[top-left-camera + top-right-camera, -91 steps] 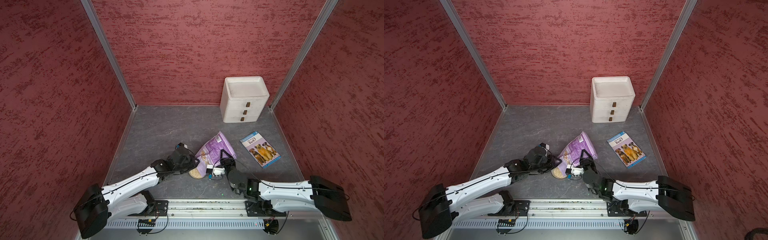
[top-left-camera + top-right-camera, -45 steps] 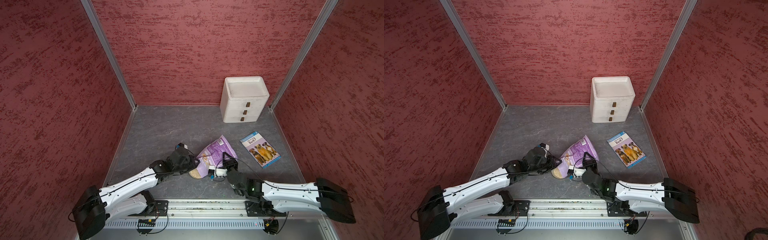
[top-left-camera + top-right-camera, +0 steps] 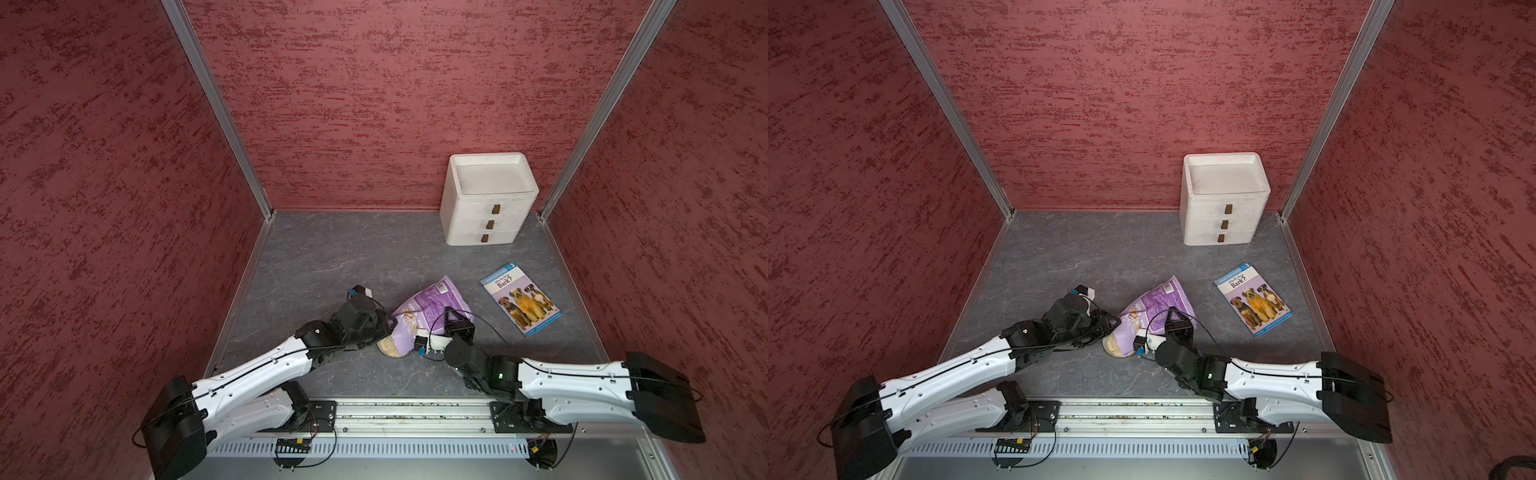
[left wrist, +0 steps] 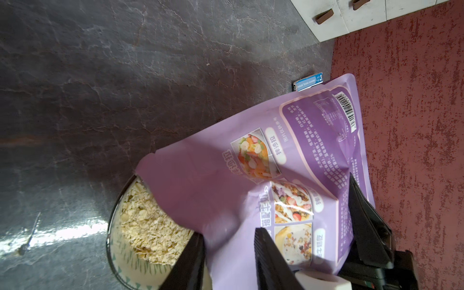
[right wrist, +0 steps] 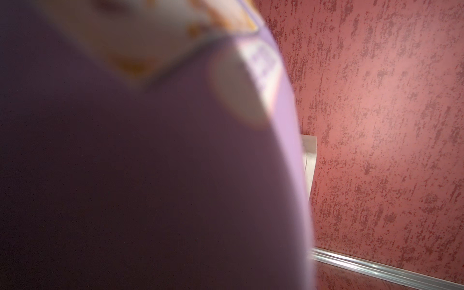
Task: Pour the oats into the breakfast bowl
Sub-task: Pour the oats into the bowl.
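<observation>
A lilac-purple pouch (image 3: 432, 303) (image 3: 1154, 303) hangs tilted, its open mouth down over the breakfast bowl (image 4: 110, 226). Pale oats (image 4: 148, 226) (image 3: 388, 348) lie heaped in the bowl under the pouch's mouth. My left gripper (image 4: 228, 234) (image 3: 388, 322) is shut on the pouch's edge beside the mouth, with a fold of foil between its black fingers (image 4: 190, 256). My right gripper (image 3: 455, 322) (image 3: 1177, 322) is shut on the pouch's other side. The pouch (image 5: 175, 175) fills the right wrist view as a blur and hides that gripper's fingers there.
A white three-drawer box (image 3: 486, 199) stands at the back right corner. A blue dog book (image 3: 521, 297) lies flat to the right of the pouch. Red walls close in three sides, and a metal rail (image 3: 407, 411) runs along the front.
The pouch and my right wrist have shifted slightly. Both grippers keep the same hold on the pouch.
</observation>
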